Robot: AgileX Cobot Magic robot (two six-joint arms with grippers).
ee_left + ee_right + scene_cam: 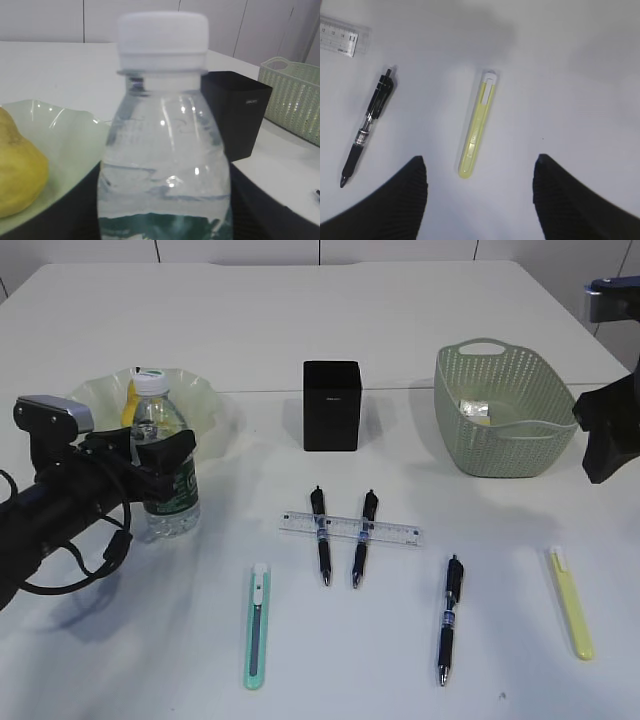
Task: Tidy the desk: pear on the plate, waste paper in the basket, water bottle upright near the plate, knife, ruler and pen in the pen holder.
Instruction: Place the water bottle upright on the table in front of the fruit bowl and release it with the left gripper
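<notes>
The water bottle [165, 465] [162, 130] stands upright just in front of the plate [205, 395], and my left gripper [160, 455] [162, 212] is shut on its body. Behind the bottle, the pear [129, 402] [17, 165] lies in the plate. In the basket [505, 415] at the right is the waste paper [476, 408]. The pen holder [331, 405] stands in the middle. Two pens [321, 535] [362, 538] lie across the ruler [350, 529]. My right gripper [605, 435] [480, 160] hangs open above the yellow knife [571, 602] [477, 130].
A third pen [449, 618] [367, 132] lies left of the yellow knife. A teal knife [257, 625] lies at the front left. The ruler's end [340, 37] shows in the right wrist view. The desk's far edge [320, 265] runs along the back.
</notes>
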